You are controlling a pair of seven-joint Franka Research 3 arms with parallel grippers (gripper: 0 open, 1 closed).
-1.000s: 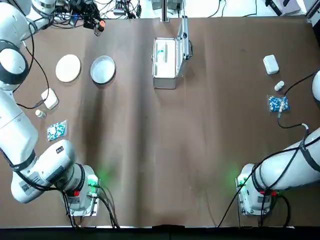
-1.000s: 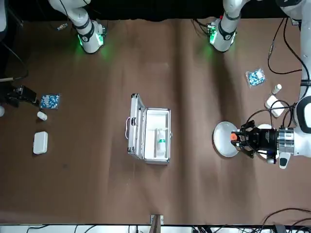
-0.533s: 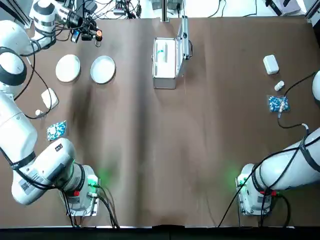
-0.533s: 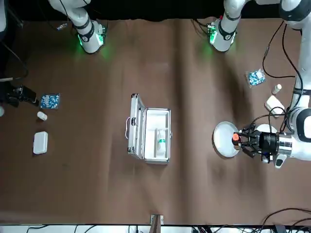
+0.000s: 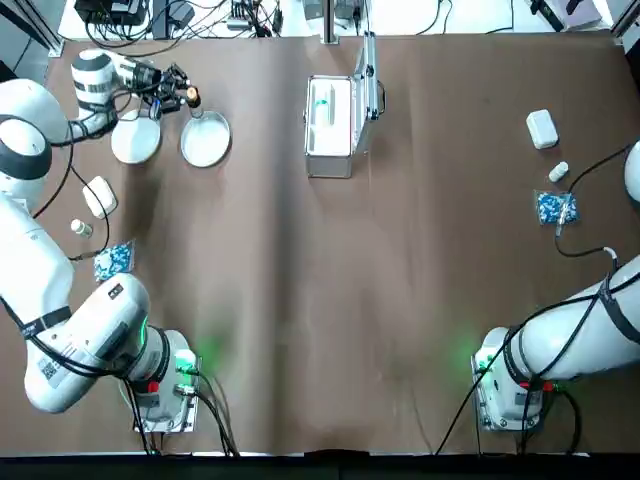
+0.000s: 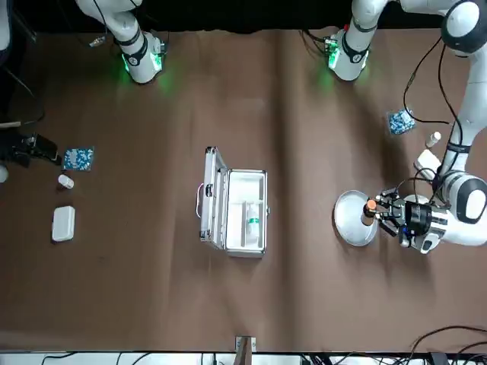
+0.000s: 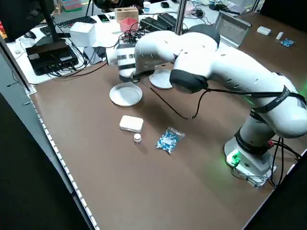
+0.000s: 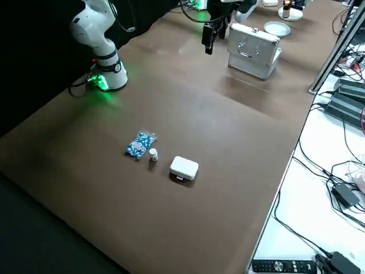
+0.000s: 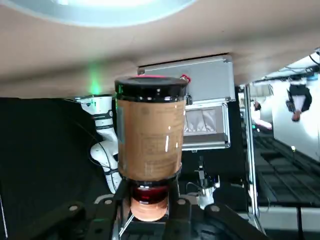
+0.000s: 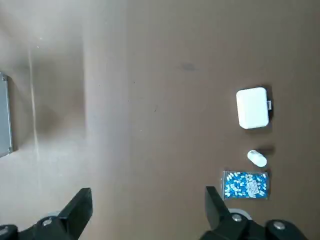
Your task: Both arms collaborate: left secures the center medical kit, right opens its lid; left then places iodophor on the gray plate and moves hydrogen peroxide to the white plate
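One bottle (image 9: 150,131), brown, is clamped in the left gripper (image 6: 378,214) over the gray plate (image 6: 351,220); released tilted, it could topple or roll off. Right gripper (image 10: 145,210) hangs spread, idle

In the left side view the left arm (image 7: 201,62) covers its own end effector and the brown bottle, and it hides part of the rimmed plate (image 7: 160,79). In the top view the right end effector is outside the frame; only the arm's base (image 5: 515,385) and a part at the right edge show. The label on the brown bottle (image 9: 149,132) is too blurred to read. In the left wrist view the gray plate (image 9: 100,6) is cut by the frame's edge. The contents of the open case (image 5: 330,120) are too small to identify.
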